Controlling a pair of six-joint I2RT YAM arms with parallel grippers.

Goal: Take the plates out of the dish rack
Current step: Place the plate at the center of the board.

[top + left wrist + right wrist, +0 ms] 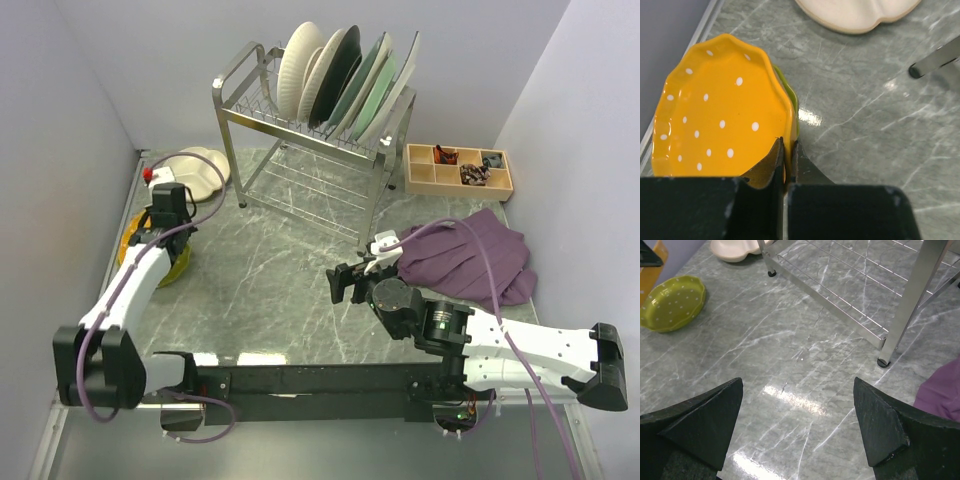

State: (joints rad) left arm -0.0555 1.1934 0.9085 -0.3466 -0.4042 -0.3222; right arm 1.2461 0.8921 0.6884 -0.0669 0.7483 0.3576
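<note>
Nearest, along the near edge, two white-and-black arms stand on a black mounting rail (300,380). Beyond them spreads the grey-green marbled bench (270,280). Toward the far edge, about mid-bench, stands the tall silver wire dish rack (300,133). Its upper tier holds a row of plates on edge: a cream ribbed round plate (296,68) at the left end, a dark-rimmed plate (338,72) next to it, then grey-green plates (372,88) and a white plate (402,88) at the right end.

A crumpled purple cloth (470,255) lies by the right edge. Beyond it, a wooden compartment tray (421,178) sits in the far right corner, just beside the rack. A cream divided plate (200,170) lies flat toward the far left corner, near the rack's left legs.

By the left edge a yellow-green scalloped dotted plate (672,302) lies flat. The left gripper (787,145) has its fingers pinched tight on the rim of an orange-yellow scalloped dotted plate (720,115). This plate overlaps the green one; whether they touch I cannot tell.

The right gripper (797,405) hangs over the bench in front of the rack, fingers spread wide and holding nothing
</note>
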